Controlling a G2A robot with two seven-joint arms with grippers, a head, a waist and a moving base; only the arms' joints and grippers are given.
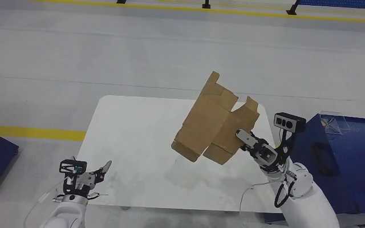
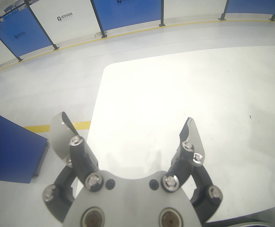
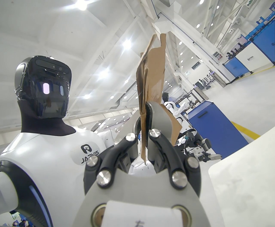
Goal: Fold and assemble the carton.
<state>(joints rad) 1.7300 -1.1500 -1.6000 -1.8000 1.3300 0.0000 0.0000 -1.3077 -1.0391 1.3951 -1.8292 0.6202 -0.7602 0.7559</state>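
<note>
A flattened brown carton [image 1: 214,119] hangs in the air above the right half of the white table [image 1: 137,154], tilted, with its flaps spread. My right gripper [image 1: 244,137] is shut on the carton's lower right edge. In the right wrist view the carton [image 3: 151,79] stands edge-on between the two fingers of my right gripper [image 3: 144,111]. My left gripper [image 1: 101,170] sits low at the table's near left corner, open and holding nothing; its fingers [image 2: 188,131] spread wide over the bare tabletop [image 2: 171,90].
A blue cabinet [image 1: 336,154] stands close to the table's right side, and another blue unit [image 2: 19,150] sits by the near left corner. Yellow floor lines [image 1: 40,133] run past the table. Blue and white partition panels [image 2: 64,19] stand far off.
</note>
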